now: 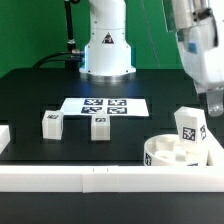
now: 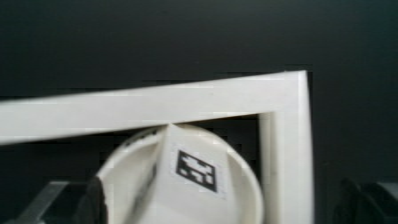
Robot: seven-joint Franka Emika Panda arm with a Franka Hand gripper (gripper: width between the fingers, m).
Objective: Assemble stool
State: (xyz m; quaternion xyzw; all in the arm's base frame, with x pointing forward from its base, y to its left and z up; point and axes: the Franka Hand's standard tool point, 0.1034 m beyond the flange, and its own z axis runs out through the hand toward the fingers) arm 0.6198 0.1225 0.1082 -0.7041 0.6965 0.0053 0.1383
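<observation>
White plastic parts on a black table [image 1: 30,90]. My findings follow.

Hidden or unclear:
- My tool [image 1: 211,100] is cut off by the exterior view's right edge, and only its lower end shows.
- In the wrist view its fingers [image 2: 50,198] are dim grey blurs, 1 on each side of leg 3 [image 1: 190,130]. They stand wide apart and clear of it. The tool is spread wide and grips nothing. It hangs just above leg 3 without touching it.
- The front border bar [image 1: 60,180] hides the lower edge of the seat [image 1: 160,155]. In the wrist view the seat is cut off by the frame.
- I cannot tell whether the foot of leg 3 sits in a hole or only rests on the seat's top.

Containers and contents:
- The border bars meet in a corner at the exterior view's right. The seat lies inside that corner, close against both bars.
- Leg 3 stands on the seat, leaning slightly, with its tag facing out.

Other parts:
- Leg 1 [image 1: 52,123] and leg 2 [image 1: 99,127] stand upright on the table, apart from each other and well apart from the seat.
- Both are just in front of the marker board [image 1: 105,106].
</observation>
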